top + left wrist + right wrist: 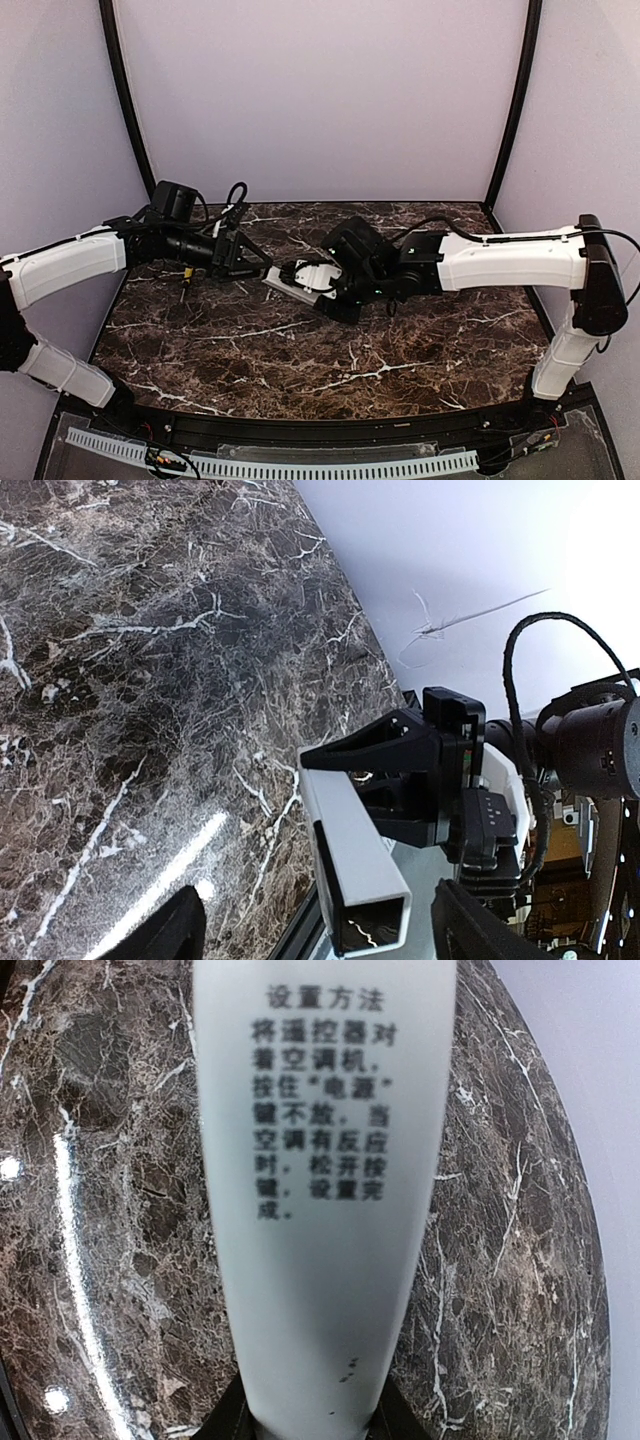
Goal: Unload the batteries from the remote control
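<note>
The remote control is a slim white bar held well above the marble table between the two arms. My right gripper is shut on it. In the right wrist view the remote fills the middle, printed face up, with my gripper clamped on its near end. In the left wrist view the remote's free end points at the camera, with the right gripper's black fingers behind it. My left gripper is open, one finger on each side of that end, not touching. No batteries show.
A thin yellow stick with a dark tip lies on the marble table under my left arm. The lilac back wall and side walls close in the table.
</note>
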